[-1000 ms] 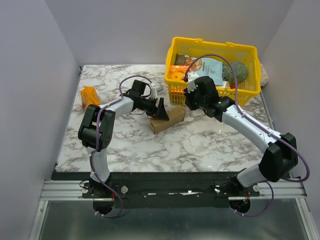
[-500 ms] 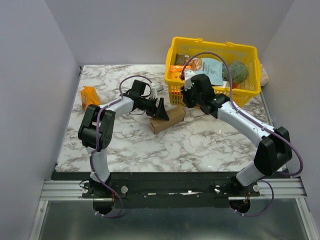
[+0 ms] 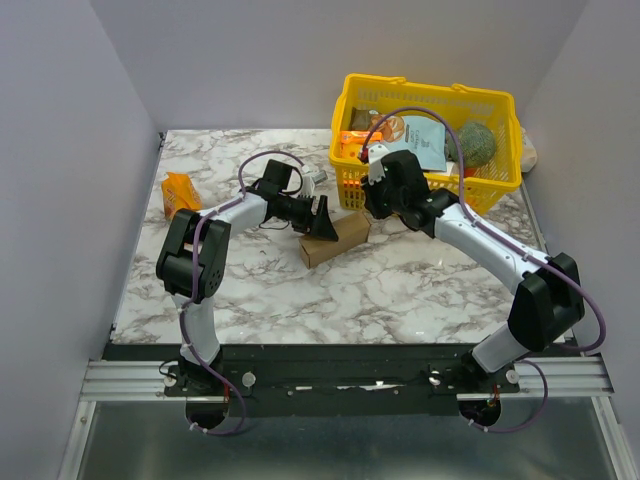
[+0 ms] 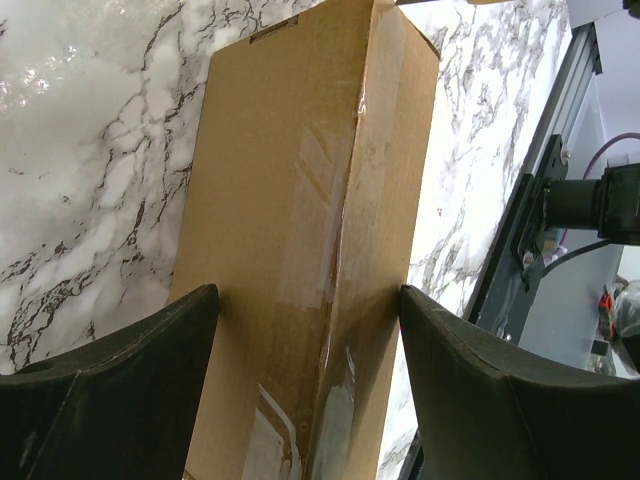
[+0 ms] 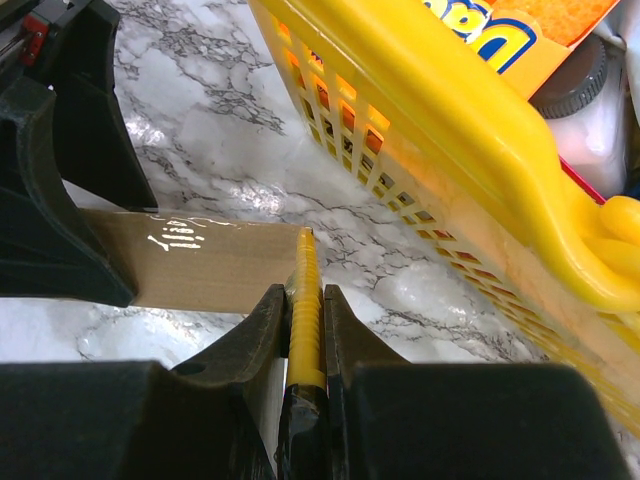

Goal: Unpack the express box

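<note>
We've got the left gripper (image 4: 300, 300) clamped widthwise on the express box (image 4: 300, 140), right gripper (image 5: 303, 303) pinching a yellow cutter (image 5: 304, 255) at the box's end.

The left arm (image 3: 230, 213) and the right arm (image 3: 490, 247) are being shown as slim white links being joined by blocky black joint housings, each base being bolted to a black plate on a silver rail (image 3: 340, 378) studded with pale round screws. A thin purple cable (image 3: 262, 157) is being looped above the left arm and a second purple cable (image 3: 425, 112) is being arched above the right arm. The fingers (image 4: 110, 400) of the left gripper (image 3: 325, 222) are being seen as broad matte black wedges with scuffed edges, and the fingers (image 5: 245, 345) of the right gripper (image 3: 372, 203) as thick black curved blocks
</note>
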